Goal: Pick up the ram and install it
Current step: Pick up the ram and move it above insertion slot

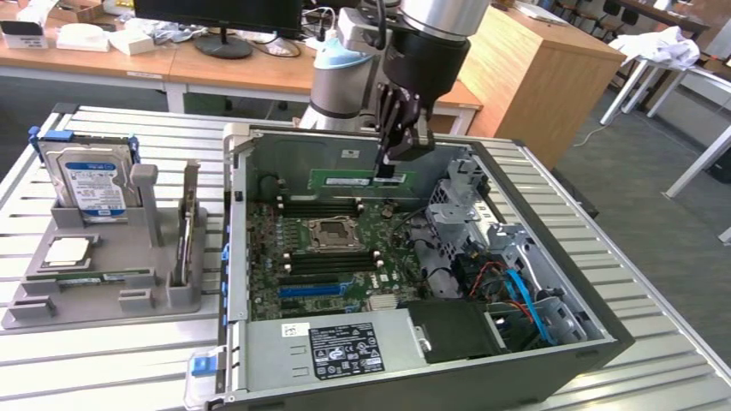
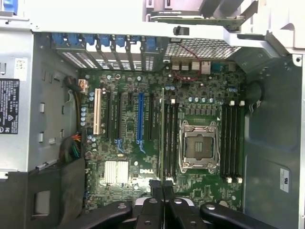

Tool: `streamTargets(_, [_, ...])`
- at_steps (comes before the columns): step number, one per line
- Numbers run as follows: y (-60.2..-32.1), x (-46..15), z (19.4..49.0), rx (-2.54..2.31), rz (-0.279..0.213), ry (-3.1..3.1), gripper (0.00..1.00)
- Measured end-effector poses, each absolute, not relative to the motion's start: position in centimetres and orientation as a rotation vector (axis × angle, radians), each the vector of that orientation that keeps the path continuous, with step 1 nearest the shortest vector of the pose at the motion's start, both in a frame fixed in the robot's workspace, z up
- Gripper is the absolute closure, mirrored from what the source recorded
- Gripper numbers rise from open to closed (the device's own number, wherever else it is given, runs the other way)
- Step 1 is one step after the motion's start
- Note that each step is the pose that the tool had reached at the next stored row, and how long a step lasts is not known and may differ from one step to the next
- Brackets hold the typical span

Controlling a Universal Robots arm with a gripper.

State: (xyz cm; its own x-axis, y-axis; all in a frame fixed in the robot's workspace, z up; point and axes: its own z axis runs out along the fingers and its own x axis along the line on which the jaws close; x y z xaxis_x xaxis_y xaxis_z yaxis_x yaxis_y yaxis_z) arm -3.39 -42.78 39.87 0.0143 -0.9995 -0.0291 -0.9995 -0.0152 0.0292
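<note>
the ram (image 1: 342, 181), clamped edge-on in the nearly closed hand (image 1: 391, 168), hangs over the open case (image 1: 588, 338) above the memory slots (image 2: 170, 138) beside the processor socket (image 2: 198, 145), so it likely needs keeping level, parallel to one slot, and lowered straight.

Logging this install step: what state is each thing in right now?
ram: held above the motherboard, not seated.
gripper: shut on the ram.
computer case: side open, insides exposed.
processor socket: looks empty.
hard drive: standing upright in grey holder.
</note>
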Motion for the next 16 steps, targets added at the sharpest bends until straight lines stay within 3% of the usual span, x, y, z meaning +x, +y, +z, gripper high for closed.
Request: streamTargets(16, [-41.87,-3.39,39.33,2.236,-0.065,-2.205,0.89])
